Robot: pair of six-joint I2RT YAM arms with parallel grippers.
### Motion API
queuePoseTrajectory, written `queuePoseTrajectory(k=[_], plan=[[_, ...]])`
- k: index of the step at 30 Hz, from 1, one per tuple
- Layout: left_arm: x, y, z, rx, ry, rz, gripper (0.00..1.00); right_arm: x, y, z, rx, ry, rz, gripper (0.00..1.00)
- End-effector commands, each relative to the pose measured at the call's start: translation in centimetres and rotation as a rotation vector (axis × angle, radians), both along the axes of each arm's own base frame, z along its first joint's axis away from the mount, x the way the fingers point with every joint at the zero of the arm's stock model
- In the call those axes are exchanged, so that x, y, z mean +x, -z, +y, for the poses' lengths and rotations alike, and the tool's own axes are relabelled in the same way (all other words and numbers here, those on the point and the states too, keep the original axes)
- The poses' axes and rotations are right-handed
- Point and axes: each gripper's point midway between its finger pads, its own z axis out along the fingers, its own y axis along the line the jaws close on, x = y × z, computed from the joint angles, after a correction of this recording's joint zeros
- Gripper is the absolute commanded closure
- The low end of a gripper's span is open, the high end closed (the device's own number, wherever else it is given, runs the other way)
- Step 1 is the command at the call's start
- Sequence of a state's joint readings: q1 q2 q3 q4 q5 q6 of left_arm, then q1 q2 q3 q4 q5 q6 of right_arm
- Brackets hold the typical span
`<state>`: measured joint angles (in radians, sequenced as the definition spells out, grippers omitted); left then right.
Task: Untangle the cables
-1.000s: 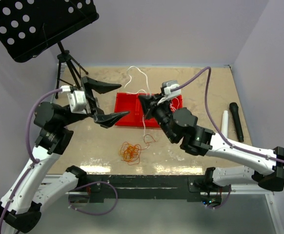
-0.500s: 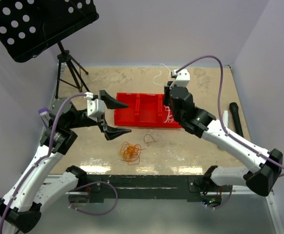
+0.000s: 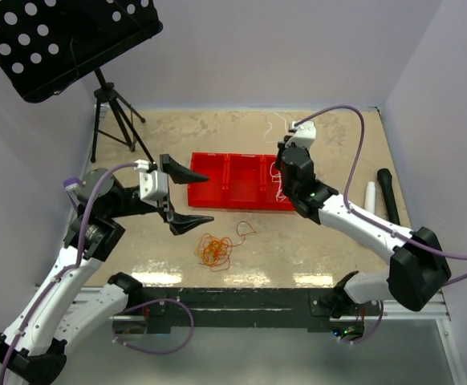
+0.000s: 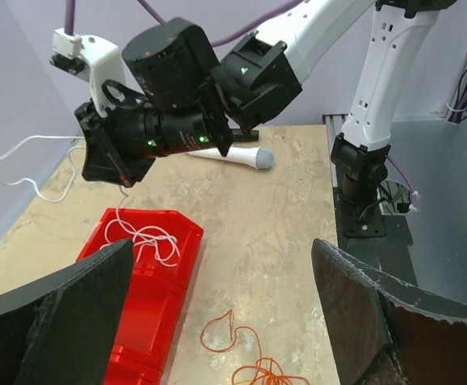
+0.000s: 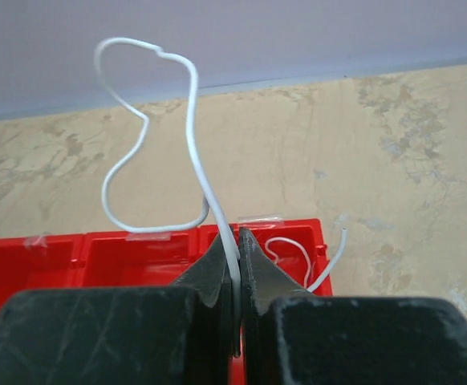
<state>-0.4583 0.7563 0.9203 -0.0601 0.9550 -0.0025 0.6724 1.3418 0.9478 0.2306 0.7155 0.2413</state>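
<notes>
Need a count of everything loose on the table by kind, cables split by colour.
white cable: 1, pinched in the right gripper
orange cable tangle: 1
red cable: 1
red tray: 1
black microphone: 1
white microphone: 1
music stand: 1
Total: 7

one white cable (image 5: 189,132), one orange cable (image 3: 214,250), one red cable (image 3: 245,229); one red tray (image 3: 245,183); one music stand (image 3: 57,40)
</notes>
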Motion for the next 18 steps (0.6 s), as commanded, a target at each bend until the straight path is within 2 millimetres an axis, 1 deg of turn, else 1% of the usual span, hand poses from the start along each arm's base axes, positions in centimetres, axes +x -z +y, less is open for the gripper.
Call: queuePoseTrajectory(k=[1,2,3,5,8,10,15,18], plan=[[0.1,-1.4,0.3,-0.039,-0.021,-0.089,0.04,0.6,-2.3,-1.5,0.09,0.05,-0.152,1.0],[0.0,-1.4,0.3,-0.04,-0.021,-0.091,0.05,0.5,-1.6,-1.7,0.095,0.052,-0.156,1.0],[0.0,-1.3,0.3,-0.04,-0.02,-0.089,0.06,0.5,-1.5,-1.6,0.104,0.054,-0.161,1.0],[0.1,-1.3,0.3,-0.04,-0.02,-0.091,0.07,1.0,-0.2,-1.4,0.105,0.055,-0.133,1.0],[0.1,-1.3,0.2,-0.043,-0.017,-0.096,0.09,1.6,1.9,-0.4,0.102,0.036,-0.066,1.0],[0.2,-1.4,0.2,-0.045,-0.017,-0.102,0.1,1.9,3.6,0.4,0.093,0.014,-0.015,1.0],[0.1,-1.5,0.3,-0.049,-0.021,-0.108,0.11,1.9,8.3,0.1,0.065,0.073,0.161,1.0],[0.0,-1.4,0.3,-0.046,-0.018,-0.118,0.11,1.6,10.5,0.1,0.046,0.074,0.25,1.0]])
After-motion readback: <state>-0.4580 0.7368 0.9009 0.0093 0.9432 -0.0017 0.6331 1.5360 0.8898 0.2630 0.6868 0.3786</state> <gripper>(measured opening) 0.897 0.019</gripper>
